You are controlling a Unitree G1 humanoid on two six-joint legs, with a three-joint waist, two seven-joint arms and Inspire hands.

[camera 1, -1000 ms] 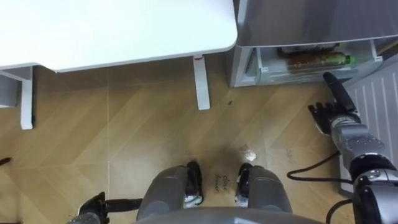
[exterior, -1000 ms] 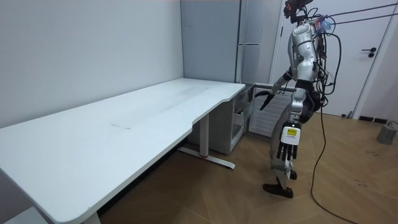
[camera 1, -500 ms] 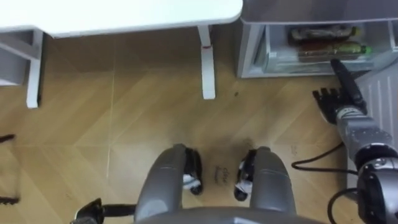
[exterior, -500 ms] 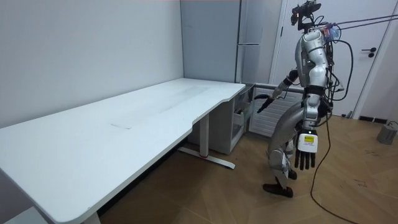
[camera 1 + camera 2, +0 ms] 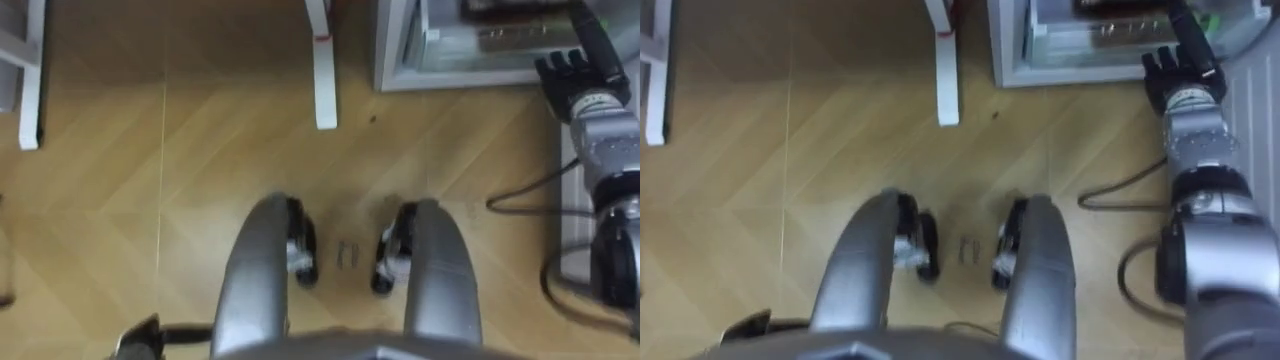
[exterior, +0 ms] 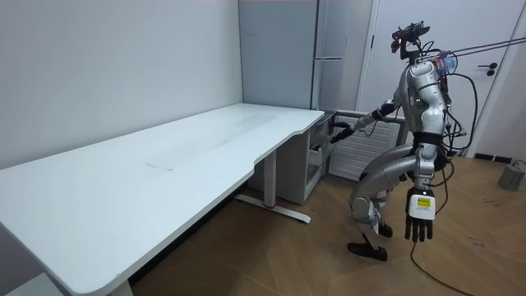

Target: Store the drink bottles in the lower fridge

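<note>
Right hand: the right hand (image 5: 570,72) reaches to the upper right of the frame, just beside the open drawer's front; it is open with its fingers spread, and no drink shows in it.
Left hand: the left hand (image 6: 419,224) hangs idle at the robot's side, lower right of the room view, relaxed and empty.
Drinks: the drinks (image 5: 515,36) lie on their sides inside the lower fridge drawer (image 5: 400,60), at the top edge of the frame.
Setting: the robot stands with bent knees on the wood floor (image 5: 200,150) before the fridge (image 6: 329,49), with the white table (image 6: 164,156) to the left of the frame.
Step in hand: the loading looks done, since bottles are in the compartment and nothing is carried.
Next move: probably closing up, which calls for a flat, steady push on the drawer front, kept clear of the bottles.
</note>
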